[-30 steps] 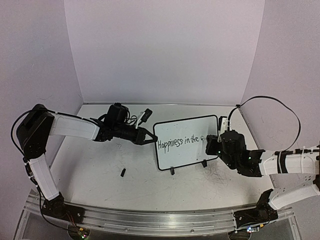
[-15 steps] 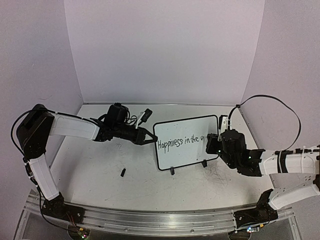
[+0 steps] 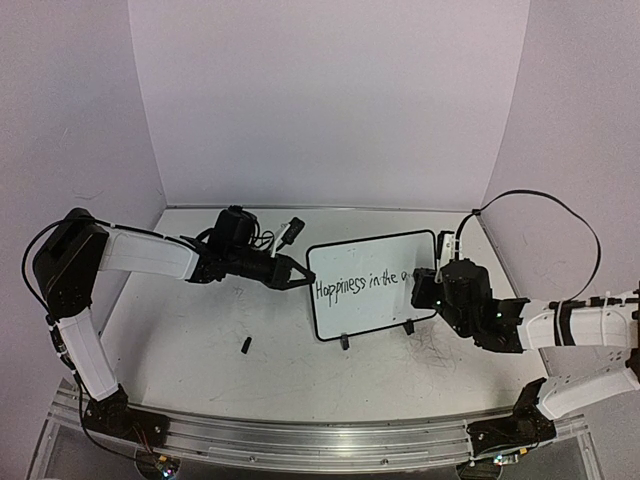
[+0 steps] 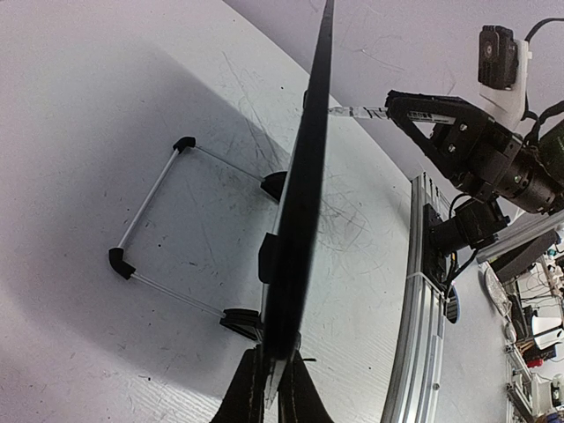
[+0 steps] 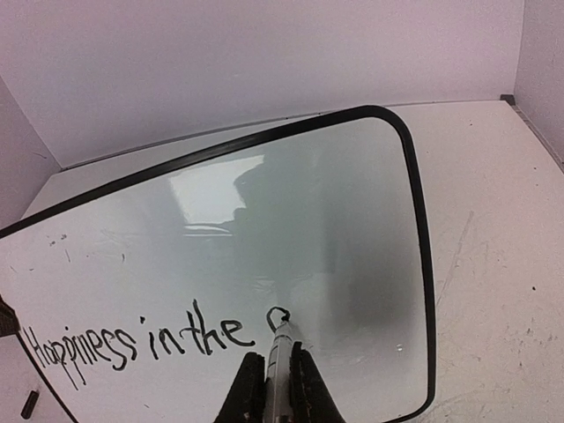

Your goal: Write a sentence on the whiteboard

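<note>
The whiteboard stands upright on two black feet mid-table, tilted back. The sentence reads "Happiness in the" plus a partly drawn round letter; it also shows in the right wrist view. My left gripper is shut on the whiteboard's left edge; the left wrist view shows the board edge-on between the fingers. My right gripper is shut on a white marker, whose tip touches the board at the round letter.
A small black marker cap lies on the table left of centre. A wire stand with black ends lies behind the board. A small white-and-black object sits near the back wall. The metal rail runs along the near edge.
The right gripper has shifted very slightly with the marker at the round letter. The left arm and the whiteboard have not moved.
</note>
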`<act>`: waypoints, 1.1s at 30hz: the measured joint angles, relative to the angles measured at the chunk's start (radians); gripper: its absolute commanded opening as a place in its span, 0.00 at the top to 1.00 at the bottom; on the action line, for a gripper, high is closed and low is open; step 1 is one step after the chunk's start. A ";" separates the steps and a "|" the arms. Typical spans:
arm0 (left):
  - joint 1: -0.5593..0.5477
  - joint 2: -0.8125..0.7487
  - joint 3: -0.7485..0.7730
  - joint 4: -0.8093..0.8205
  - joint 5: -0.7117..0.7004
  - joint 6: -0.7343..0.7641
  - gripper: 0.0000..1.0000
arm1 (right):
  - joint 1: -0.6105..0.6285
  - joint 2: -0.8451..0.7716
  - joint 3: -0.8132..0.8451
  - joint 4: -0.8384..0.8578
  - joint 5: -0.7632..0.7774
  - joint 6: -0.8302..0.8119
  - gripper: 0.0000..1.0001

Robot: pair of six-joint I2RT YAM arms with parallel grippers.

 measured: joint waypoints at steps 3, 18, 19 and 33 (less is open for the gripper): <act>0.000 0.000 0.000 0.000 0.000 0.000 1.00 | 0.000 0.000 -0.002 -0.002 -0.006 0.008 1.00; -0.001 0.000 0.000 0.000 0.000 0.000 1.00 | 0.000 -0.023 -0.013 -0.029 -0.011 0.023 1.00; -0.001 0.000 0.000 0.000 0.000 0.000 1.00 | 0.000 -0.033 -0.013 -0.029 -0.015 0.022 1.00; -0.001 0.000 0.000 0.000 0.000 0.000 1.00 | -0.002 -0.043 -0.013 0.001 -0.017 0.006 1.00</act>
